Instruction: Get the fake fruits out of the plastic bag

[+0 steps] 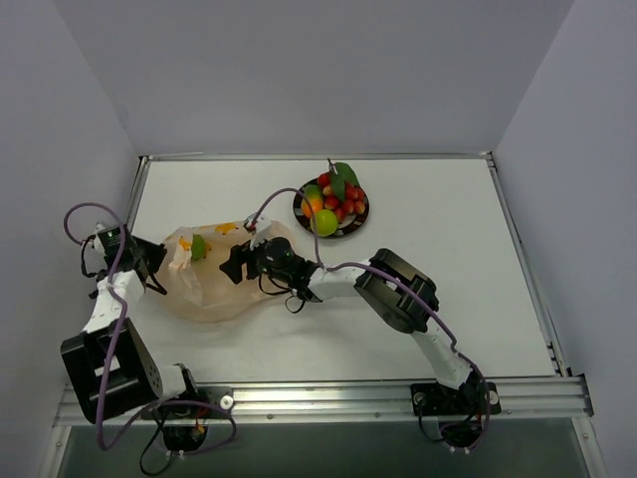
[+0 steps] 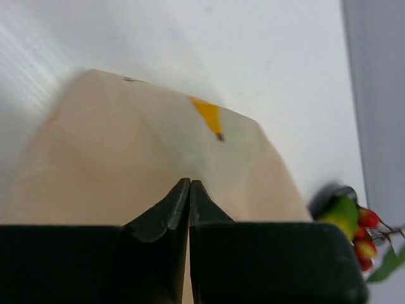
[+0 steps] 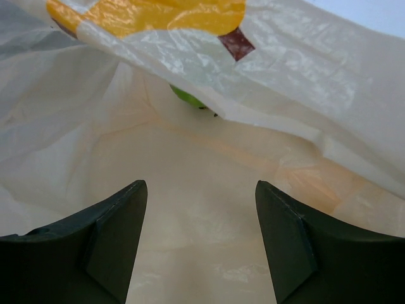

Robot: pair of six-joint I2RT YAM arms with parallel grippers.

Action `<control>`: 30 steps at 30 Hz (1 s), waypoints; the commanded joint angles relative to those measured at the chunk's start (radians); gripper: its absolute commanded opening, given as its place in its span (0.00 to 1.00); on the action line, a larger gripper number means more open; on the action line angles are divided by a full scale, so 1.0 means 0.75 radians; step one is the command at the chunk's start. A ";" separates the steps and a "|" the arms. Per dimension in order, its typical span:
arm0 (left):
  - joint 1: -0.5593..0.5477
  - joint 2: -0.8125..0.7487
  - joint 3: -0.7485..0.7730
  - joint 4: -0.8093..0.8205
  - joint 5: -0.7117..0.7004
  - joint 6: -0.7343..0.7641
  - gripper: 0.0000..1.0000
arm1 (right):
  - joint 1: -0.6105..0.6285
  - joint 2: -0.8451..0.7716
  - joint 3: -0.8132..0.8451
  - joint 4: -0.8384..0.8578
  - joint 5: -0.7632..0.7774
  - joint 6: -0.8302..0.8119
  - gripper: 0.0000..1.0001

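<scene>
The peach-tan plastic bag (image 1: 214,294) lies on the table's left half. My left gripper (image 1: 154,261) is shut and empty beside its left edge; in the left wrist view the jaws (image 2: 190,182) are pressed together with the bag (image 2: 114,158) spread out beyond them. My right gripper (image 1: 234,267) is open and empty inside the bag's mouth (image 3: 201,183), over the bag's inner floor (image 3: 209,240). One lime-green fruit (image 1: 199,246) lies inside the bag; in the right wrist view it (image 3: 187,97) is half hidden under a printed fold, ahead of the fingers and apart from them.
A round dark-rimmed plate (image 1: 355,230) at the back centre holds a lime-green ball (image 1: 324,222), red berries (image 1: 345,197) with green leaves and an orange-green mango (image 1: 313,201). These fruits also show at the right edge of the left wrist view (image 2: 343,214). White walls surround the table.
</scene>
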 commanded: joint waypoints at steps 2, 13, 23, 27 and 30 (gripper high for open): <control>-0.037 -0.240 0.040 0.153 0.158 0.067 0.02 | -0.008 -0.138 -0.061 0.144 0.008 0.006 0.65; 0.042 -0.312 0.058 -0.242 -0.177 0.065 0.92 | -0.012 -0.140 -0.072 0.160 -0.010 0.020 0.66; 0.042 0.197 0.403 -0.372 -0.308 0.157 0.94 | -0.008 -0.134 -0.059 0.154 -0.026 0.028 0.66; 0.042 0.406 0.516 -0.448 -0.253 0.213 0.94 | -0.006 -0.134 -0.057 0.150 -0.024 0.026 0.66; 0.034 0.431 0.496 -0.416 -0.165 0.202 0.94 | -0.006 -0.130 -0.055 0.148 -0.022 0.028 0.66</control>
